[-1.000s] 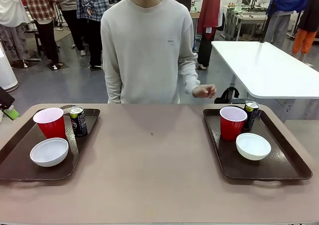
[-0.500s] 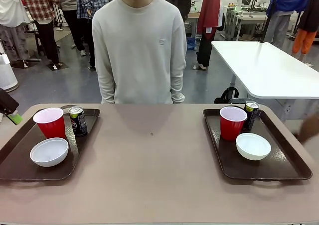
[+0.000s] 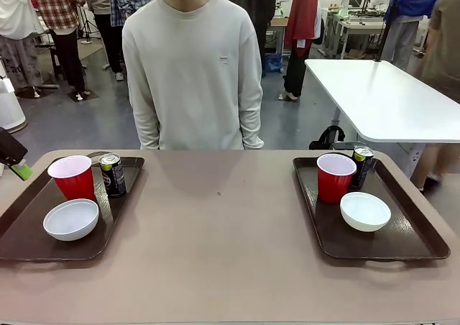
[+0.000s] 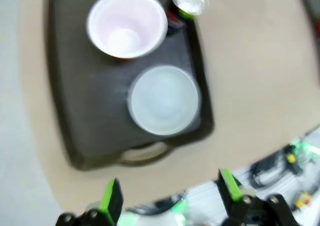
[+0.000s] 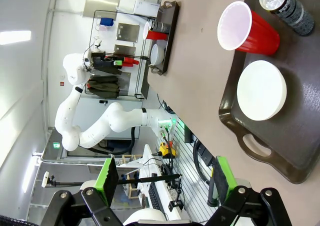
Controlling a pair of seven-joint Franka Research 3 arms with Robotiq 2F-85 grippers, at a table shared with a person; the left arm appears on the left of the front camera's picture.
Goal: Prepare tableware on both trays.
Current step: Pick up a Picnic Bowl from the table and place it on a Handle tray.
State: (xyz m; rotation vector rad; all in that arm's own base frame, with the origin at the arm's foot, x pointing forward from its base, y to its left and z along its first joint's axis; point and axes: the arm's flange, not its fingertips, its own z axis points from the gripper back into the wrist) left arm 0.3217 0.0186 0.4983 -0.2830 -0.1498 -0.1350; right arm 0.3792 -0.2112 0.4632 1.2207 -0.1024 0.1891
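Each dark brown rectangular plastic tray, left edge (image 3: 21, 224) and right edge (image 3: 417, 228) of the surface (image 3: 215, 253), holds 1 red plastic cup (image 3: 72, 177), 1 round white bowl (image 3: 70, 219), 1 slim dark can (image 3: 113, 175). Left claw (image 4: 167, 193) and right claw (image 5: 163, 178) both released, grasping nothing.

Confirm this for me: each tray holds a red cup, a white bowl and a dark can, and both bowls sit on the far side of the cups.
Not quite. The front view shows each bowl on the near side of its cup, toward the robot. Otherwise right: each tray holds a cup, bowl and can.
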